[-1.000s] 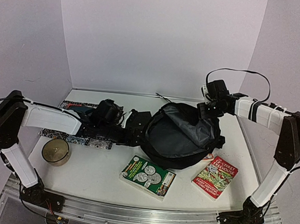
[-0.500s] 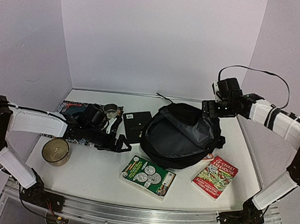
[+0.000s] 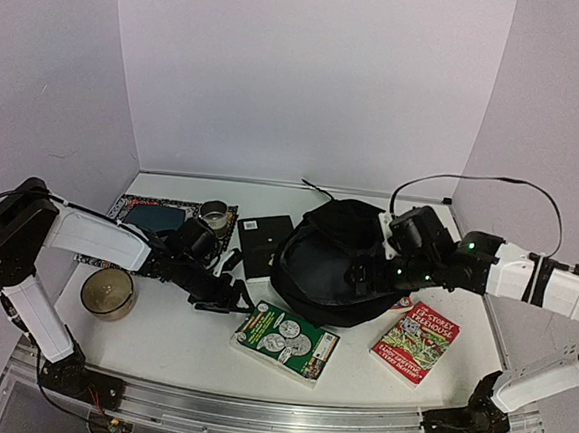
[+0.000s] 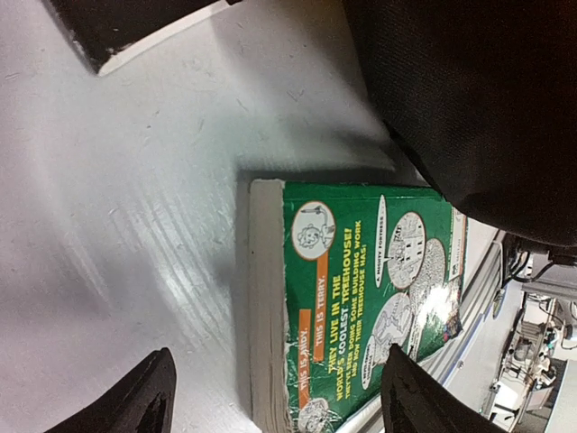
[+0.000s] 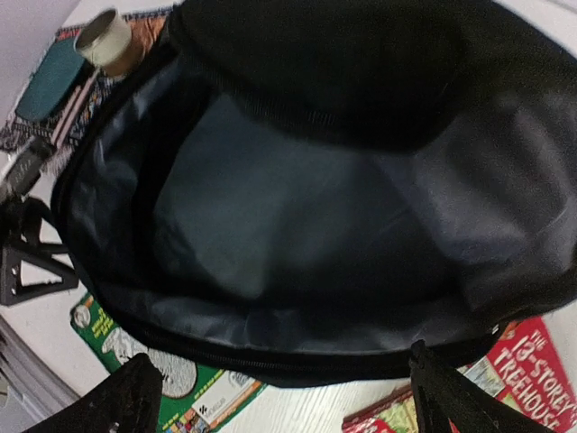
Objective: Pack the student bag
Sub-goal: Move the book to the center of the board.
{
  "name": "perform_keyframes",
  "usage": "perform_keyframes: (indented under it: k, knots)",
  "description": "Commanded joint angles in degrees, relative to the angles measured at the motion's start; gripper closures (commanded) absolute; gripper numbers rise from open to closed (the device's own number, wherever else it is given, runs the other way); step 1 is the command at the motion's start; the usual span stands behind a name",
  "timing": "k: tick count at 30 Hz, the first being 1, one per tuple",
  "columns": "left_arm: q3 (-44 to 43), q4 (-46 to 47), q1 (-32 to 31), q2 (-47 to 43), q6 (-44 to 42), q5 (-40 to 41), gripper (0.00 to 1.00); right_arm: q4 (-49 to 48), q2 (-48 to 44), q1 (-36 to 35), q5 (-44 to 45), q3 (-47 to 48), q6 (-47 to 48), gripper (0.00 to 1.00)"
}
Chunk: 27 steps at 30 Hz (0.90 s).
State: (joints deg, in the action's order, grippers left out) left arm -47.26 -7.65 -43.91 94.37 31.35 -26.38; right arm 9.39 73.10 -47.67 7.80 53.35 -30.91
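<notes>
The student bag (image 3: 333, 242) lies at the table's centre, its mouth open and its grey lining showing in the right wrist view (image 5: 297, 216). My right gripper (image 3: 367, 279) hovers open and empty over the bag's near rim (image 5: 288, 401). My left gripper (image 3: 231, 297) is open and empty, low over the table just left of a green paperback (image 3: 285, 342). In the left wrist view the open gripper (image 4: 275, 406) straddles the page edge of the green paperback (image 4: 361, 298), with the bag (image 4: 469, 108) to the upper right.
A red paperback (image 3: 415, 342) lies right of the green one. A flat black notebook (image 3: 263, 245) lies left of the bag. A small can (image 3: 213, 210), a patterned book with a teal item (image 3: 154, 216) and a round tin (image 3: 108, 293) are at the left.
My right gripper left the bag's far rim and came forward and down over the opening. My left gripper drew back from the black notebook, then moved forward to the green paperback.
</notes>
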Motion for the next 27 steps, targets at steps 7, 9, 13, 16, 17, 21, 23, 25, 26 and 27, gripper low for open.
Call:
perform_keyframes:
  k: [7, 9, 13, 16, 17, 21, 23, 25, 26, 27]
  knots:
    - [-5.1, 1.3, -0.4, 5.6, 0.8, -5.4, 0.25, -14.4, 4.1, -9.9, -9.7, -14.9, -20.2, 0.11]
    - [-4.9, 1.3, -0.4, 6.0, 0.9, -6.3, 0.26, -16.6, 7.6, -11.1, -10.2, -15.1, -21.4, 0.11]
    - [-3.6, 1.2, -0.4, 4.7, 1.3, -5.4, 0.25, -19.2, 14.1, -13.4, -10.6, -13.0, -22.2, 0.11]
    - [-2.5, -0.5, -0.4, 2.2, 1.8, -1.4, 0.22, -20.0, 18.7, -15.8, -11.6, -8.9, -21.3, 0.11]
    - [-2.1, -1.3, -0.4, 1.3, 1.9, 0.2, 0.21, -20.3, 20.2, -16.6, -12.2, -7.3, -20.7, 0.11]
    - [0.2, -6.2, -0.2, -3.8, 3.3, 6.2, 0.18, -20.5, 27.3, -19.4, -15.7, 1.4, -16.9, 0.12]
    - [1.4, -10.2, -0.2, -7.2, 4.4, 10.1, 0.17, -20.4, 29.8, -20.4, -17.2, 5.6, -15.1, 0.12]
    - [2.8, -13.6, -0.2, -11.3, 5.7, 14.5, 0.16, -20.3, 31.5, -21.0, -18.9, 8.8, -12.6, 0.12]
    - [3.5, -15.6, -0.1, -13.2, 6.5, 16.2, 0.16, -19.6, 31.9, -21.1, -19.0, 9.8, -11.3, 0.12]
    - [4.4, -17.4, -0.1, -15.3, 7.3, 18.0, 0.16, -18.7, 32.1, -21.1, -18.8, 10.8, -10.0, 0.12]
